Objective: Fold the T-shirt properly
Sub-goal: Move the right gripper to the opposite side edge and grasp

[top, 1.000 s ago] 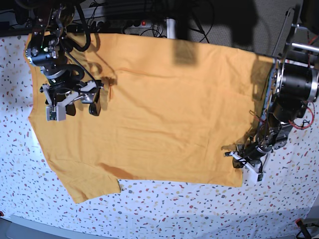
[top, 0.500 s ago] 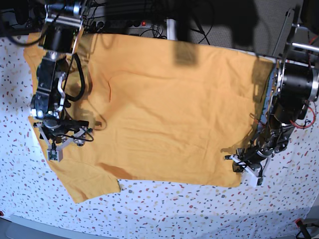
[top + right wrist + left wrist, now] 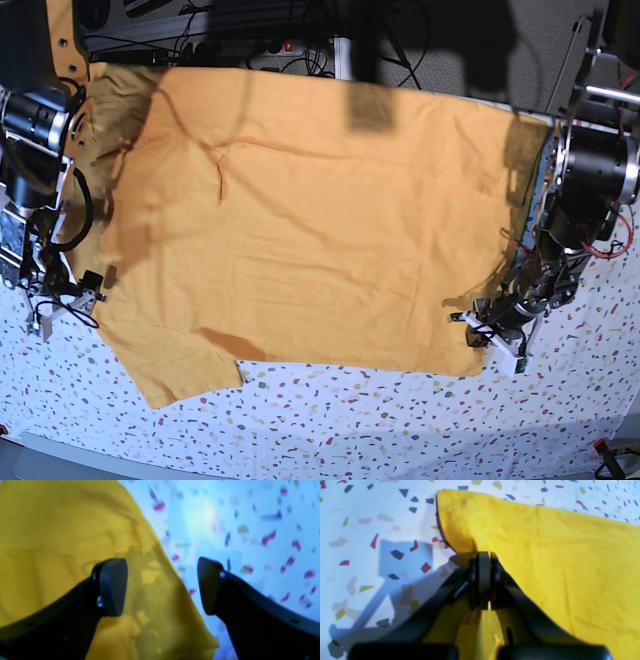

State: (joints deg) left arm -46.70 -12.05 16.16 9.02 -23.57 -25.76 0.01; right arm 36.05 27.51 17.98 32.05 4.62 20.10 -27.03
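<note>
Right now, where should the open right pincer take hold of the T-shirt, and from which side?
At the flat shoulder-side edge of the T-shirt lying between the fingers of the right pincer. Probably come from above, one finger over cloth and one over the tablecloth, then pinch.

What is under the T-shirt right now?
The T-shirt lies spread on the speckled tablecloth, which shows around its near and side edges. Whatever is beneath the fabric's middle is covered. The left gripper pinches its hem corner.

T-shirt [image 3: 320,220] flat on tablecloth [image 3: 400,420], between the two arms.
</note>
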